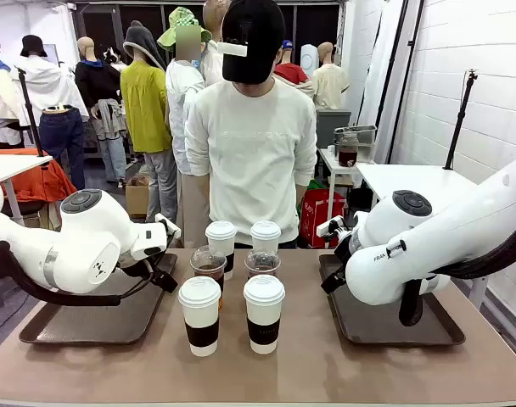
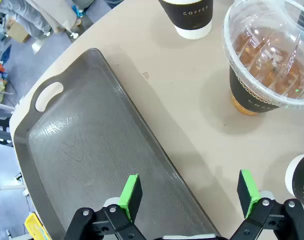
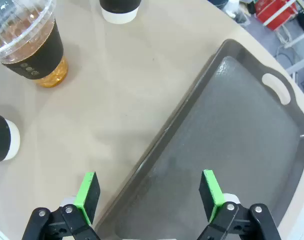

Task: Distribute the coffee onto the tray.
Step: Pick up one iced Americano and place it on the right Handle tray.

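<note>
The surface [image 1: 309, 369] carries a left tray [image 1: 71, 326] and a right tray [image 1: 372, 331]. Both are bare, and the coffee stands bunched in the middle between them. All six cups are upright, so each long axis is vertical, and none is on a tray yet.

The cluster sits in three rows:
- **Far row:** the far-left paper cup [image 1: 221, 244] and far-right paper cup [image 1: 265, 240].
- **Middle row:** the left clear cup [image 1: 209, 270] and right clear cup [image 1: 262, 264].
- **Near row:** the near-left paper cup [image 1: 199, 315] and near-right paper cup [image 1: 264, 314].

The coming move turns on which side each arm reaches from. The cups lie to the right of the left end effector [image 2: 189, 200] and to the left of the right end effector [image 3: 149, 195]. By my reading, each arm is nearer its own column of three.

The left end effector hangs over the inner long edge of the left tray. Its jaws are spread wide and hold nothing, and one green pad [image 2: 130, 196] is over the tray while the other is over bare surface. The near-left paper cup is just beside that outer finger, and the left clear cup stands a little farther ahead.

The right end effector mirrors this over the right tray's inner edge, its jaws wide apart, empty and touching nothing. The right clear cup and near-right paper cup are off to its side.
</note>
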### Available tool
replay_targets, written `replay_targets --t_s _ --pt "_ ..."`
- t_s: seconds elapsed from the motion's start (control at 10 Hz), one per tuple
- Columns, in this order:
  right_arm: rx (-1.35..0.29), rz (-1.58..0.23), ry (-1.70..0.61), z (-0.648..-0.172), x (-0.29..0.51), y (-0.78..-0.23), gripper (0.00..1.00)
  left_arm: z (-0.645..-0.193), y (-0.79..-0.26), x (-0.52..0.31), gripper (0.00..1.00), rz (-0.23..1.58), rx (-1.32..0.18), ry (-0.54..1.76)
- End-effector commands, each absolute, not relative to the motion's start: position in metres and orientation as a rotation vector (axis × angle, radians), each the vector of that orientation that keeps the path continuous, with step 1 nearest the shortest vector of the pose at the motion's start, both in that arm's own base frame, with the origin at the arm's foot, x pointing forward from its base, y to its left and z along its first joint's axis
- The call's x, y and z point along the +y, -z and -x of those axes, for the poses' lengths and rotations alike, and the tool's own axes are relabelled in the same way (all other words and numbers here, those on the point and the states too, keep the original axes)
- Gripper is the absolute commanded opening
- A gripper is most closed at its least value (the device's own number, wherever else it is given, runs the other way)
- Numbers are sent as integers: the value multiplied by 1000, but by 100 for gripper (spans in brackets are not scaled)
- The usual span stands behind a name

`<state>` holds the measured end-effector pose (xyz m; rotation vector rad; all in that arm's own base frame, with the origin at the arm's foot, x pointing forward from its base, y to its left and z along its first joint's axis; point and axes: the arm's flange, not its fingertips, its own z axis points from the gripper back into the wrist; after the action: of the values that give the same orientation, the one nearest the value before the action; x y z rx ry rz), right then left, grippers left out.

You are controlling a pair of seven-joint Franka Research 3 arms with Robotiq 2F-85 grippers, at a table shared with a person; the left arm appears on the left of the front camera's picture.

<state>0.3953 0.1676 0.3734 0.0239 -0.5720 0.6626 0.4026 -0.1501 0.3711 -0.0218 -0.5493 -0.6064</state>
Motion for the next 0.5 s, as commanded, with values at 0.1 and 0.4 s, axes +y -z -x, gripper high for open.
replay_targets --t_s 0.1,0.4 --pt "-572 -24 -663 -395 168 -373 100 -403 -371 -150 100 22 -550 607" --pt "-572 -24 -663 -395 168 -373 100 -403 -371 -150 100 22 -550 607"
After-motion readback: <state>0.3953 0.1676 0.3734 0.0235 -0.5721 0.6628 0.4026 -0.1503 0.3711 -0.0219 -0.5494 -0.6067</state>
